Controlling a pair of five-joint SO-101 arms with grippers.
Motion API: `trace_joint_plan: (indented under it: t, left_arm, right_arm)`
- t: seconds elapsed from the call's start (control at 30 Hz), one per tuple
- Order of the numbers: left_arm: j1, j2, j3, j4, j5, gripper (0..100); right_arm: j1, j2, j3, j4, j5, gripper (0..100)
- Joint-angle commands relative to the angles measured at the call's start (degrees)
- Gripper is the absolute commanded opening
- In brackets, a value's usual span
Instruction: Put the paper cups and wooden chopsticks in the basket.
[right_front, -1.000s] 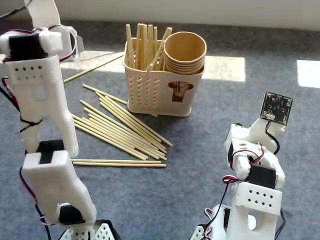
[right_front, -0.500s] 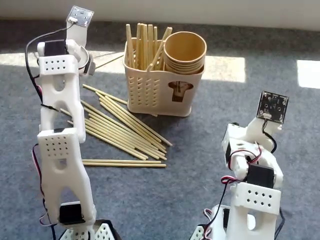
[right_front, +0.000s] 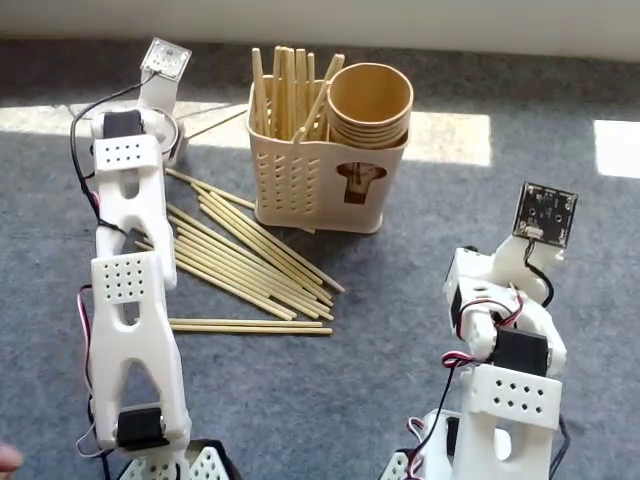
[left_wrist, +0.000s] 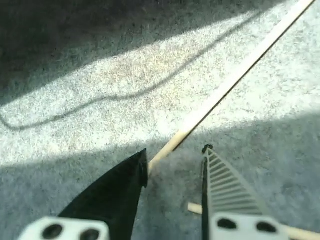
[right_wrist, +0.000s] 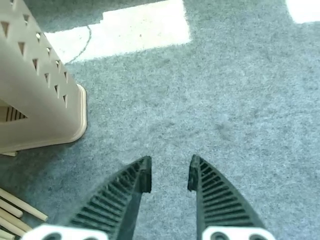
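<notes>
A cream slotted basket stands at the back of the grey carpet. It holds a stack of paper cups and several upright wooden chopsticks. Many loose chopsticks lie fanned in front of it, and two more chopsticks lie nearer. One single chopstick lies left of the basket. My left gripper is open just above the carpet, its fingers either side of the near end of that single chopstick. My right gripper is open over bare carpet beside the basket's corner.
The left arm stretches over the left ends of the loose chopsticks. The right arm stands folded at the front right. Sunlit patches cross the carpet behind the basket. A few chopstick ends lie near the right gripper.
The left arm has swung down and away from the camera, a little to the right, bringing its gripper to the single chopstick. The right arm has barely shifted.
</notes>
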Motion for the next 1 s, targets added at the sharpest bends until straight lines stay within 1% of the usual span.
trace_joint_plan:
  t: [0.0,0.17,0.23,0.27,0.33,0.4,0.5,0.67,0.8,0.87,0.97]
  left_arm:
    - [-1.5,0.6,-3.3,-3.4,-0.4,18]
    - [-2.6,4.4,-3.2,-7.6,-0.4,18]
    - [-2.9,5.4,-3.2,-7.6,-0.5,14]
    - [-3.0,5.7,-3.2,-7.4,-1.7,12]
    - [-3.0,5.7,-3.1,-6.7,-6.4,6]
    - [-3.0,5.7,-3.4,-3.3,-10.5,3]
    - [-3.0,5.5,-3.5,2.5,-13.3,2]
    - [-3.5,5.6,-9.4,12.3,-13.9,2]
    - [-3.0,5.6,-16.2,23.4,-16.4,1]
    - [-3.0,5.4,-17.5,28.1,-17.4,1]
    - [-3.5,3.3,-17.0,30.3,-17.2,1]
  right_arm:
    - [-0.5,-1.2,-0.2,-2.0,0.0,13.4]
    - [-0.5,-1.2,-0.2,-2.0,0.0,13.4]
    - [-0.5,-1.2,-0.2,-2.0,0.0,13.4]
    - [-0.5,-1.2,-0.2,-2.0,0.0,13.4]
    - [-0.5,-1.2,-0.2,-2.0,0.0,13.4]
    - [-0.5,-1.2,-0.2,-2.0,0.0,13.4]
    - [-0.5,-1.2,-0.2,-2.0,0.0,13.4]
    - [-0.5,-1.2,-0.2,-2.0,0.0,13.4]
    - [-0.5,-1.2,-0.2,-2.0,0.0,13.4]
    - [-0.5,-1.2,-0.2,-2.0,0.0,13.4]
    - [-0.5,-1.2,-0.2,-2.0,0.0,13.4]
